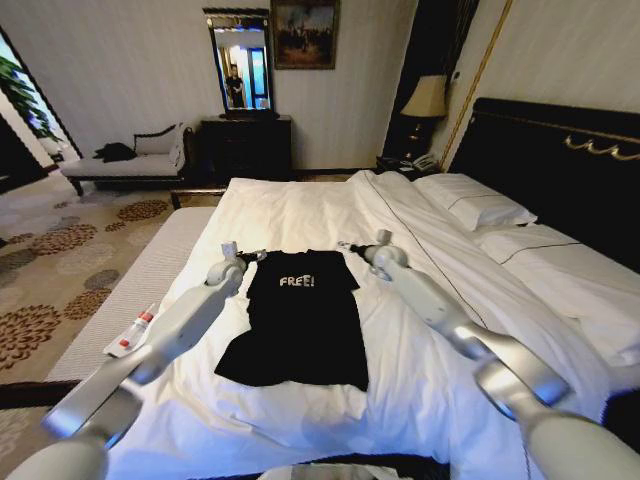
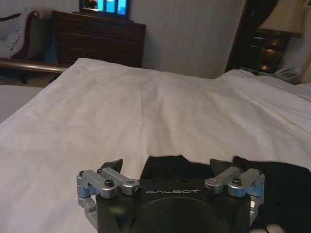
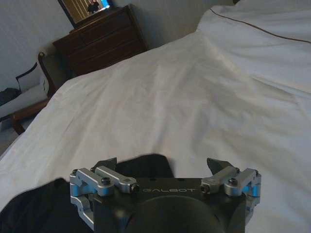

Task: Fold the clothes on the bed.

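A black T-shirt (image 1: 300, 320) with white "FREE!" lettering lies flat on the white duvet of the bed (image 1: 300, 215), roughly in the middle of the mattress and well short of the pillows (image 1: 475, 200) by the dark headboard (image 1: 560, 150). Its hem points toward the robot and its collar toward the far edge of the bed.

Both arms reach out over the shirt's upper end. The left gripper (image 1: 252, 257) sits at the shirt's left shoulder — in the left wrist view its jaws stand spread wide, the two dark fingertips (image 2: 112, 165) well apart, with black fabric (image 2: 170, 167) lying between and just beyond them. The right gripper (image 1: 352, 247) sits at the right shoulder, and its jaws are likewise spread apart in the right wrist view, with the edge of the shirt (image 3: 143, 165) under them and bare white sheet beyond. Neither pair of jaws is closed on the cloth.

On the pale bench at the left side of the bed lies a small white tube with a red cap (image 1: 133, 333). Farther off stand a dark wooden dresser (image 1: 245, 145) (a mirror above it) and a chaise longue (image 1: 130, 165).
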